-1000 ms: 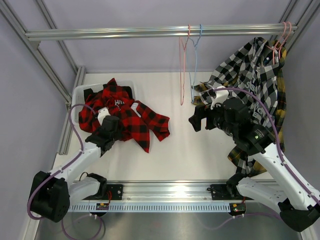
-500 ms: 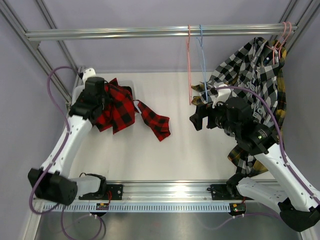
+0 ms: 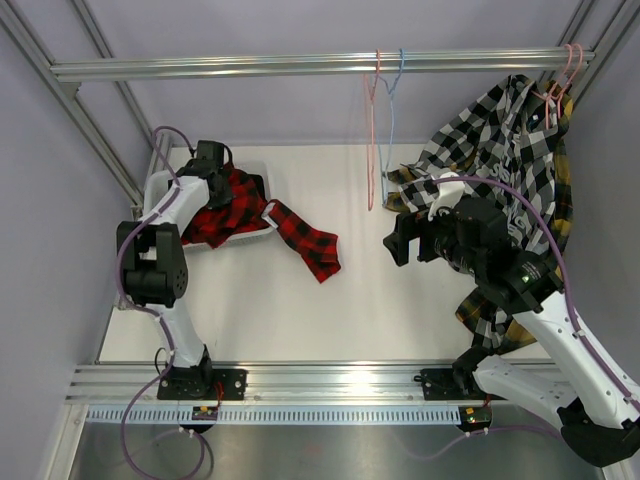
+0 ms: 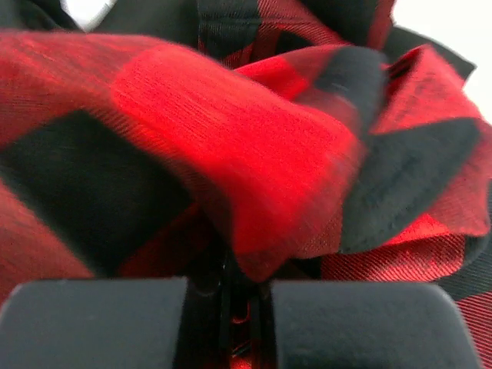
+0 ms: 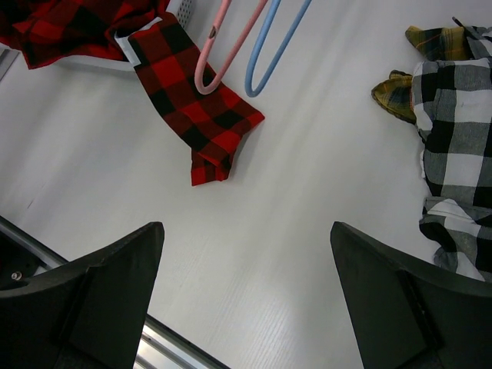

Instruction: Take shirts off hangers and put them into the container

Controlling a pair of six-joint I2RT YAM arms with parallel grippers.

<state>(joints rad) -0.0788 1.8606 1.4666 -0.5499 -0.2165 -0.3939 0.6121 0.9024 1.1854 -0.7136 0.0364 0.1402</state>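
Left gripper (image 4: 242, 300) is clamped shut on the red plaid shirt (image 4: 254, 154), over the container (image 3: 262, 170) at 10 o'clock, likely to drop it in. The sleeve (image 3: 305, 240) spills over the rim toward 4 o'clock. Right gripper (image 5: 246, 231) is wide open and empty, below the bare hangers (image 3: 380, 140) at 12 o'clock. The check shirt (image 3: 500, 150) hangs at 2 o'clock.

Left wrist view: the soft red-and-black plaid shirt (image 4: 254, 146) fills the frame, blurred, with its edges cropped on all sides. From above, the white slotted plastic basket (image 3: 240, 238) lies mostly under that shirt — only rim slivers show. The yellow-and-dark plaid shirt (image 3: 563, 205) sits largely behind the black-and-white check shirt (image 3: 510, 150). The right wrist view crops the top of the thin pale pink hanger (image 5: 213, 37).
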